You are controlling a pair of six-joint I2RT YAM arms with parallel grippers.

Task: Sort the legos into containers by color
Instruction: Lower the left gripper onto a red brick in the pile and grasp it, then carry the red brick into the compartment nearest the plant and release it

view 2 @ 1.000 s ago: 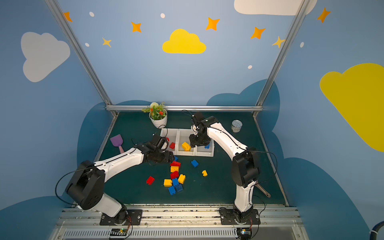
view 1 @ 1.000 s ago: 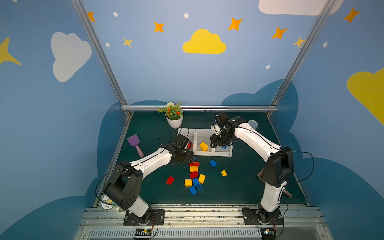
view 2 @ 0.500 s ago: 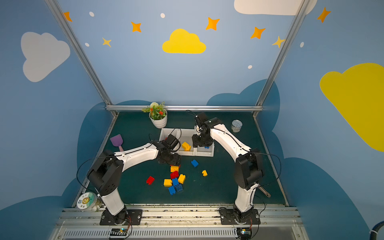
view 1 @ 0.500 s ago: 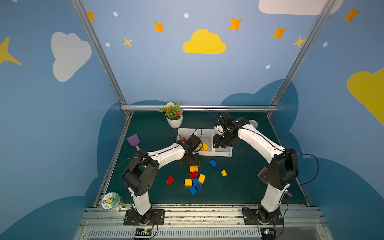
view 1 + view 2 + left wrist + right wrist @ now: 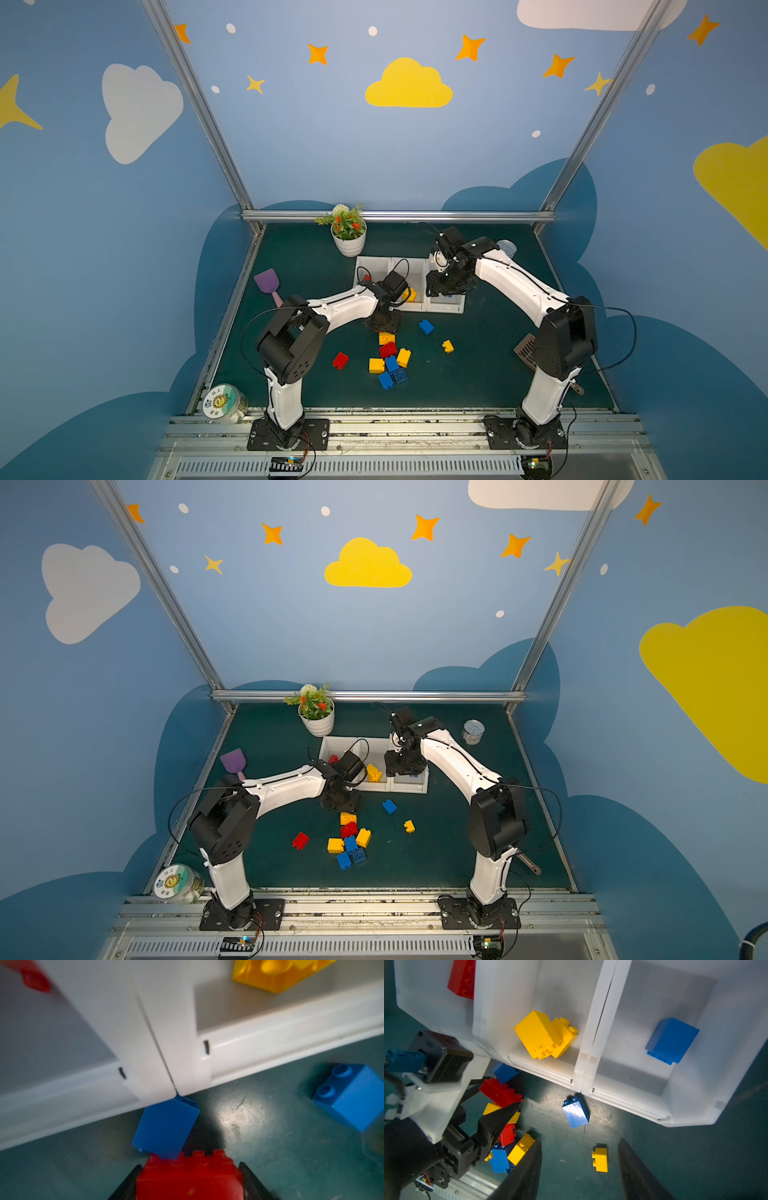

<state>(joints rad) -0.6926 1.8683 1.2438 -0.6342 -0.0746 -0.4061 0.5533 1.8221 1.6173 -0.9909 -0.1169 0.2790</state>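
**Red brick gripped before the bins**

Top views: left gripper (image 5: 384, 322) low before the containers (image 5: 446, 309); loose legos (image 5: 388, 361) on the mat (image 5: 478, 374) nearby; jar (image 5: 224, 402) label unreadable.
Left wrist: fingers clamp a red brick (image 5: 189, 1180) touching a blue brick (image 5: 166, 1128); lifting could drag it along.
Right wrist: right gripper (image 5: 578, 1147) spread wide, empty, above the containers.

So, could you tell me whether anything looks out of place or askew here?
Only one thing: a blue brick lies tipped on its side against the front of the bins, at the seam between two, just ahead of the red brick in the left fingers.
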